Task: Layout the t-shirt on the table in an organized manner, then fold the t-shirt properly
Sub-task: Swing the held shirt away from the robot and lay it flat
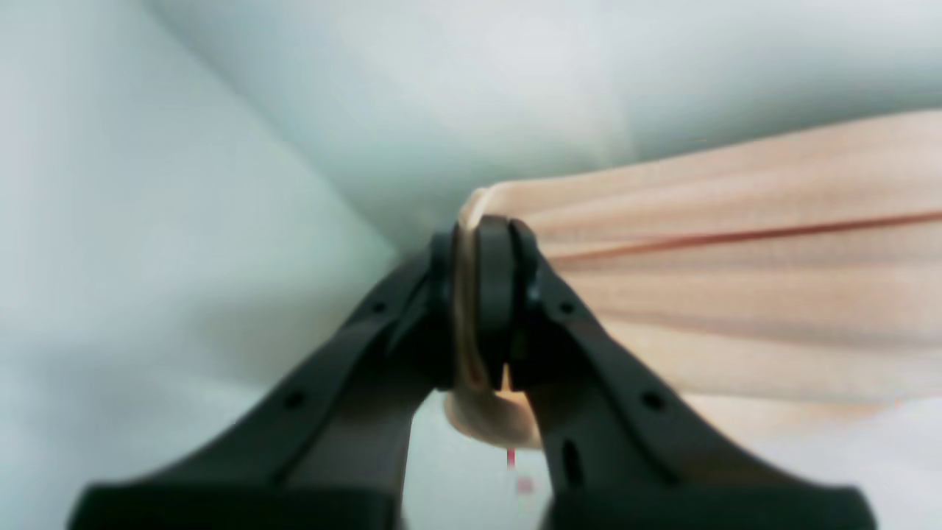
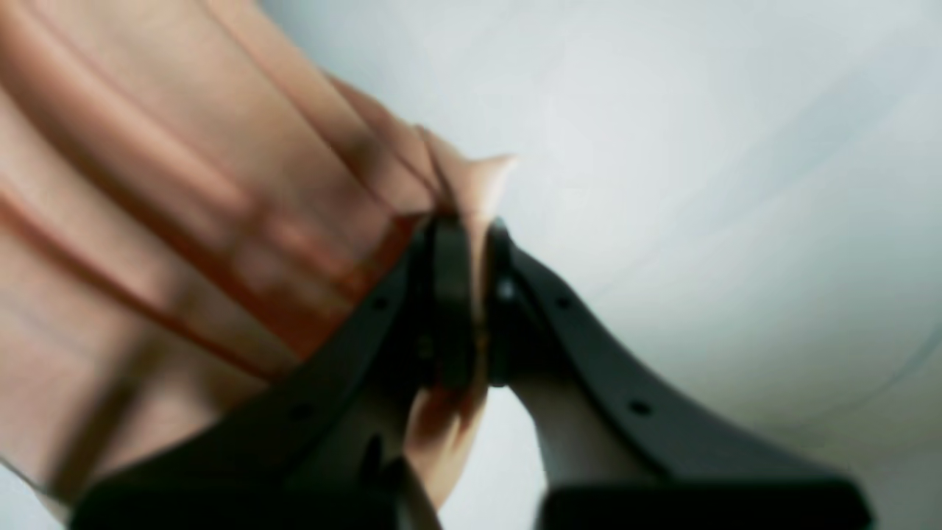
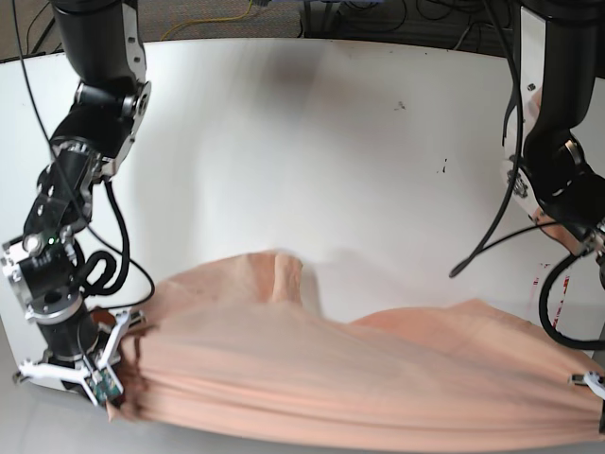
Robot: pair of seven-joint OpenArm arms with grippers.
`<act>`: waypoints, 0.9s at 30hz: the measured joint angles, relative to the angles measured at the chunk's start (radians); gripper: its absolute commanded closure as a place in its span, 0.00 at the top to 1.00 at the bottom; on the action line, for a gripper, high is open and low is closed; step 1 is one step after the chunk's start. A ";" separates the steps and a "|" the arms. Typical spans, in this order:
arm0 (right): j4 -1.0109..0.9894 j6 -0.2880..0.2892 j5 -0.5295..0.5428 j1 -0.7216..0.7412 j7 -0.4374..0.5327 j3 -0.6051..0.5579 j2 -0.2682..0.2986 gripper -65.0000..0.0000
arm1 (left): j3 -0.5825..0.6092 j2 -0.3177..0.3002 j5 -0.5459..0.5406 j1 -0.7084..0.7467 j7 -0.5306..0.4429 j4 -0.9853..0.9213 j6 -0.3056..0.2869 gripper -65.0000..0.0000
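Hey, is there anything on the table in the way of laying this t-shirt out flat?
Nothing visible blocks it. Both tools are shut on the t-shirt: the left tool and the right tool pinch opposite ends, stretching it high over the table, whose surface behind the shirt shows only small dark specks.

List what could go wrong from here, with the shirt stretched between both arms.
1. The left gripper pinches only a small edge of the t-shirt; it may slip out.
2. The right gripper holds a bunched corner, so creases may set in.
3. The cloth's far part drags on the table and could fold under.
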 measured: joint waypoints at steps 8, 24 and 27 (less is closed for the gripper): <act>0.016 0.002 -0.005 -0.203 -0.010 0.117 -0.049 0.00 | -0.002 0.010 -0.093 0.294 0.001 0.126 -0.002 0.00; 0.014 0.007 -0.003 -0.480 -0.008 0.259 -0.177 0.00 | -0.138 0.086 -0.112 0.773 -0.007 0.226 -0.006 0.00; 0.013 0.007 -0.005 -0.520 -0.004 0.262 -0.202 0.00 | -0.161 0.085 -0.114 0.814 -0.015 0.226 -0.004 0.00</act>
